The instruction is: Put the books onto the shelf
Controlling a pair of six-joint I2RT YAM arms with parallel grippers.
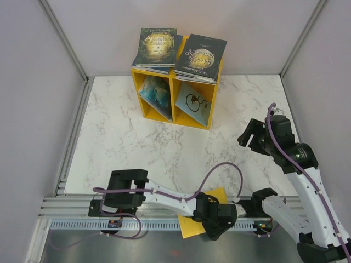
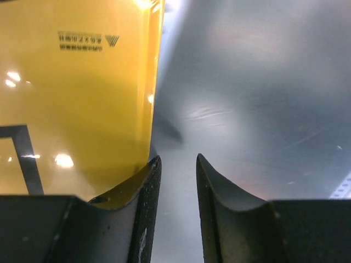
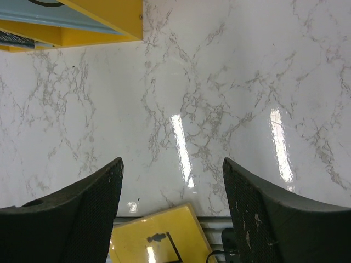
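From my station, the yellow shelf [image 1: 174, 92] stands at the far middle of the marble desk [image 1: 120, 145], with its two compartments facing the arms. The left compartment holds one teal book [image 1: 155, 94], which leans at a slant. The right compartment holds one light blue book [image 1: 193, 102], which is also tilted. Two small stacks lie on the roof of the shelf rather than inside it. A dark green-gold book [image 1: 156, 45] tops the left stack, and a black book with gold lettering [image 1: 201, 55] tops the right one. Edges of other books show under both, but I cannot count them.

The yellow book [image 1: 189, 226] is well apart from the shelf. It sits at the near edge, overhanging the rails and the grey metal surface [image 2: 247, 109] below the desk. My left end effector [image 2: 178, 159] is down at that book. Its fingers are a narrow gap apart, and I see only grey metal between them. The book's edge meets the tip of the left-hand finger [image 2: 148, 181], and I cannot tell whether that finger rests on the cover.

My right end effector [image 3: 173, 164] hangs over bare marble on the right side of the desk. Its fingers are wide apart and nothing is between them. Its wrist view shows a corner of the shelf at the top and the yellow book at the bottom.
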